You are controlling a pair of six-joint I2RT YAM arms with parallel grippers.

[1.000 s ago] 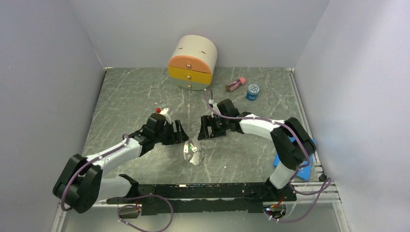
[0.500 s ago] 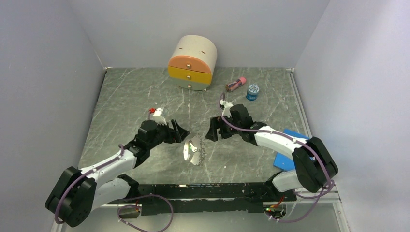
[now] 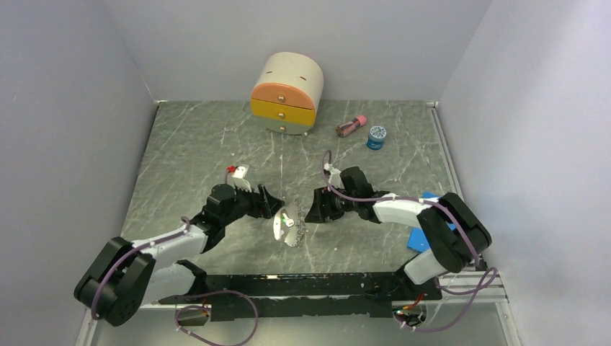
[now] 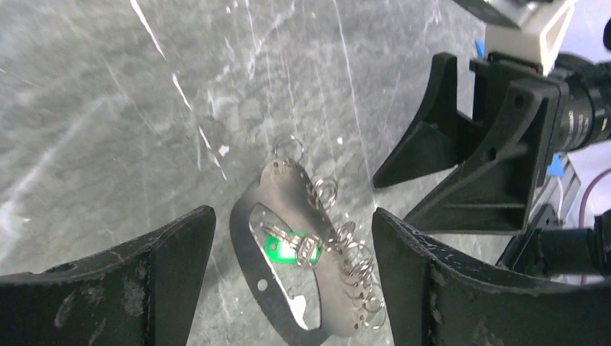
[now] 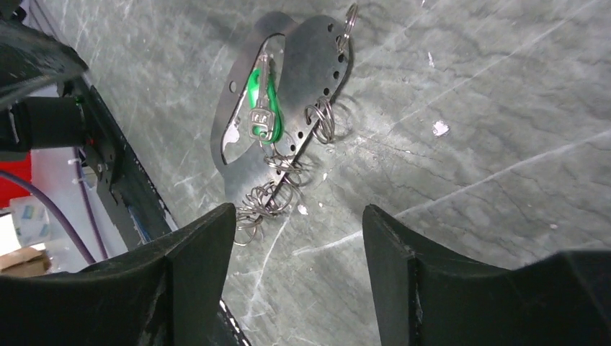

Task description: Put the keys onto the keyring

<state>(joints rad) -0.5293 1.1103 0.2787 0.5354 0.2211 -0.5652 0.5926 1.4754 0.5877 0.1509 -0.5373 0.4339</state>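
Jaws of the left gripper (image 4: 288, 281) are seen spread wide and empty, just left of the keyring (image 4: 288, 249). It lies flat on the table (image 3: 187, 144) — a thin, stiff, slippery metal plate with loose small rings along one edge, judged light and awkward to lift; its raised edge is the likeliest hold. The keys (image 4: 290, 246), green-headed, rest on it. Its long axis is seen running toward and away from the arms. The right gripper (image 5: 292, 245) is likewise parted, holding nothing, just right of it.
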